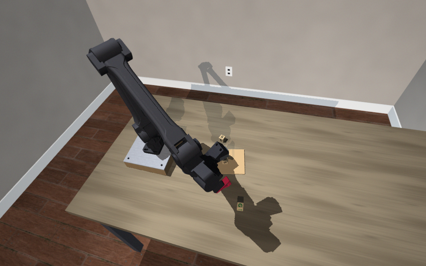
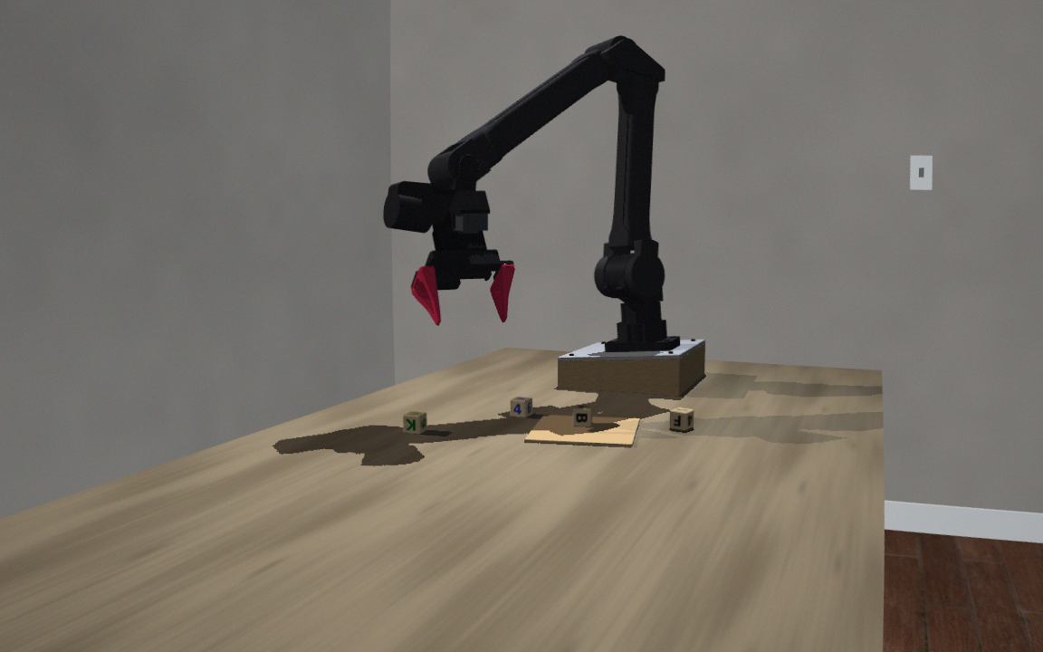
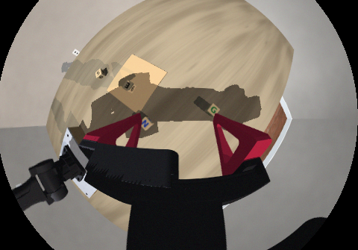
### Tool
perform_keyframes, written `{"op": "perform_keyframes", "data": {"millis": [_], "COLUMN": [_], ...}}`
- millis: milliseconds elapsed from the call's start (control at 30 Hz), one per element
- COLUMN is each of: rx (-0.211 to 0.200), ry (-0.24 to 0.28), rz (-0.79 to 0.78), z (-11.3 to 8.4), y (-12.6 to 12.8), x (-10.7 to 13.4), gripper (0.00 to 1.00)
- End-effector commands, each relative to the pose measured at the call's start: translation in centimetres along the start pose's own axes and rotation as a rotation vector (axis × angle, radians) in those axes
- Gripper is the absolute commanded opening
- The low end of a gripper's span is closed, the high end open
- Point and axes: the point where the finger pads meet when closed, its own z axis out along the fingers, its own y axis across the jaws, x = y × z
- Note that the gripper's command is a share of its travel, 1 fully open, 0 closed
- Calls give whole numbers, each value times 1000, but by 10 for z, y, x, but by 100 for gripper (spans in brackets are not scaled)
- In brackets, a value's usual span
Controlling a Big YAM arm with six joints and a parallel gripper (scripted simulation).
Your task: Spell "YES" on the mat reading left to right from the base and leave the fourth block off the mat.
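The wood-grained bench [image 1: 340, 181] [image 2: 509, 551] [image 3: 194, 33] carries the mat [image 1: 239, 169] [image 2: 550, 437] [image 3: 151, 69]. In the top view, the E block [image 1: 225, 162] [image 2: 582, 417] [image 3: 128, 86] sits on the mat's left part; the S block [image 1: 222, 137] [image 2: 681, 419] [image 3: 100, 73] lies off its far side. The N block [image 2: 521, 407] [image 3: 146, 123] and G block [image 1: 240, 205] [image 2: 415, 422] [image 3: 213, 110] lie off its near side. No Y shows.

Your pincer [image 1: 219, 171] [image 2: 470, 322] [image 3: 177, 117] hangs wide open, holding nothing. The likely step is finding Y: inspect the N and G blocks' sides. Before descending, align the fingers with opposite faces, and lower vertically, clear of E.
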Motion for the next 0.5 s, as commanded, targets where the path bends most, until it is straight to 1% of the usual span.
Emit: {"op": "perform_keyframes", "data": {"millis": [0, 67, 133, 233, 267, 300, 333, 367, 433, 467], "rx": [31, 31, 31, 31, -10, 17, 17, 41, 53, 36], "ry": [-7, -7, -6, -7, 4, -4, -5, -11, -14, -10], "rz": [-9, -10, -10, -11, 14, -4, -4, -18, -26, -15], "z": [-6, 2, 8, 9, 20, 8, 8, 0, -2, 7], "y": [-59, -91, -108, -111, -89, -91, -90, -102, -106, -105], "x": [-18, -21, -22, -23, -10, -18, -19, -26, -28, -23], "gripper": [100, 100, 100, 100, 100, 100, 100, 100, 100, 100]}}
